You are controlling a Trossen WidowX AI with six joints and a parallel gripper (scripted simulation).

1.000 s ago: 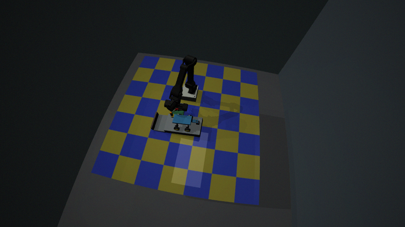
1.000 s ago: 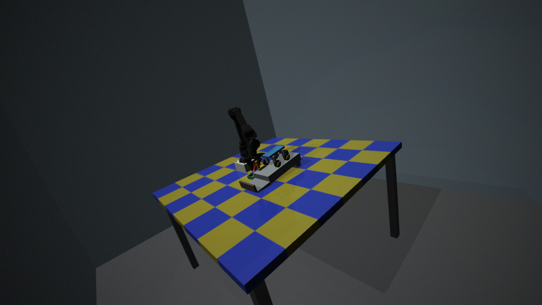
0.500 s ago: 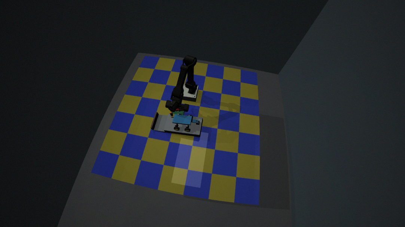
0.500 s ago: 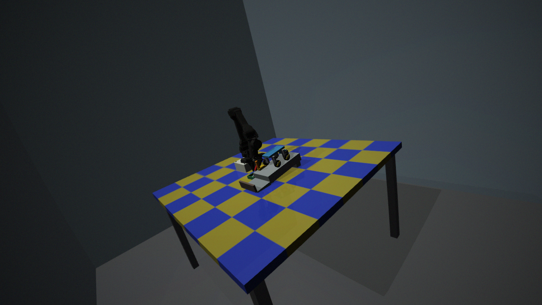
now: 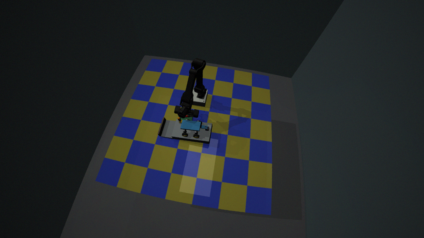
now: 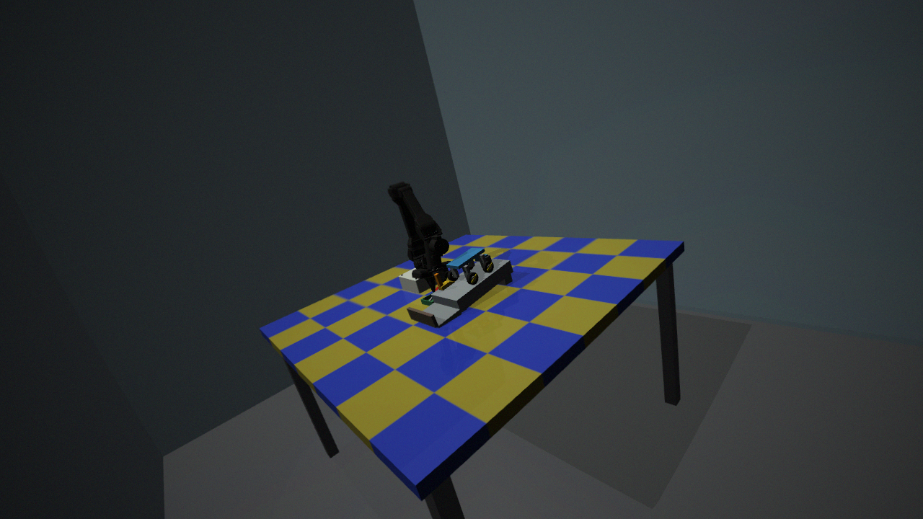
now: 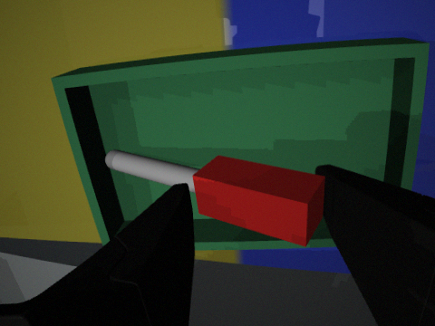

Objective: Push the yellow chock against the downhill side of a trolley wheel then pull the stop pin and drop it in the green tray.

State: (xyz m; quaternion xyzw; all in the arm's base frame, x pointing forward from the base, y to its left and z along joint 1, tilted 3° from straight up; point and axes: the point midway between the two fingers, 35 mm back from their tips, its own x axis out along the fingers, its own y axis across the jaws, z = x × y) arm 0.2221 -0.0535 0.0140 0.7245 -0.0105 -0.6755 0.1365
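The red-headed stop pin (image 7: 258,199) slants in the green tray (image 7: 240,59) (image 6: 426,300), its grey shaft end near the left wall in the wrist view. My gripper (image 7: 253,188) (image 5: 188,114) stands partly open over the tray, the head between or just beyond its fingertips. The right finger seems to touch it; a gap shows at the left finger. The blue-topped trolley (image 5: 191,124) (image 6: 466,258) stands on the ramp. The chock's orange handle (image 6: 437,280) (image 5: 179,119) stands by its downhill end, on the arm's side; contact with a wheel cannot be told.
The grey ramp (image 6: 461,292) (image 5: 169,129) lies beside the tray, with a raised stop board (image 6: 422,315) (image 5: 161,127) at its low end. The arm's white base (image 5: 200,101) (image 6: 410,284) stands behind the tray on the blue and yellow checkered table (image 5: 161,155).
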